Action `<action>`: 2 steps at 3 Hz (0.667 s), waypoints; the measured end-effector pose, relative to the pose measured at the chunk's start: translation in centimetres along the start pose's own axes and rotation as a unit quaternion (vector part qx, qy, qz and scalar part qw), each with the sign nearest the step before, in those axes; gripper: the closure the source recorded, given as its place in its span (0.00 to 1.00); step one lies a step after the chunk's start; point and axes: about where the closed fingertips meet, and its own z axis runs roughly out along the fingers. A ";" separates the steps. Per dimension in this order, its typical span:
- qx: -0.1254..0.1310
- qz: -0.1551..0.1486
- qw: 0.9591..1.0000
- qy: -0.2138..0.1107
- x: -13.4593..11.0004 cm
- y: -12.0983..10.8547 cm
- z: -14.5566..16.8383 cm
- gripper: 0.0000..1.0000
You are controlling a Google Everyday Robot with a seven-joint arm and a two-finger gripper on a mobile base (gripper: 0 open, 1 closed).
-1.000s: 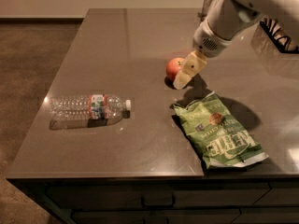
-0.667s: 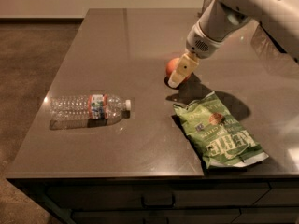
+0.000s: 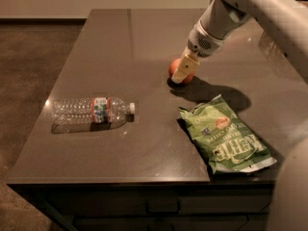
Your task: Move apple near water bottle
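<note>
A robot arm's cream-coloured gripper (image 3: 183,69) is low over a dark grey tabletop (image 3: 144,37), right against a small round orange-red apple (image 3: 174,67), which shows just left of it. Whether the gripper is apart or clamped on the apple cannot be told. A clear ribbed plastic water bottle (image 3: 91,111) lies on its side well apart from the gripper, leftward and toward the front edge. A sound grasp likely needs the apple centred, then a low carry past the green crinkled chip bag (image 3: 226,136) nearby.

Kitchen or break area: dark grey polished countertop (image 3: 144,42) over drawer fronts (image 3: 163,207), brown carpet (image 3: 29,71) at left; gripper (image 3: 183,72) upper centre-right.
</note>
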 end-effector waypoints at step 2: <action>-0.089 -0.182 0.979 -0.008 -6.5 3.5 0.1 1.00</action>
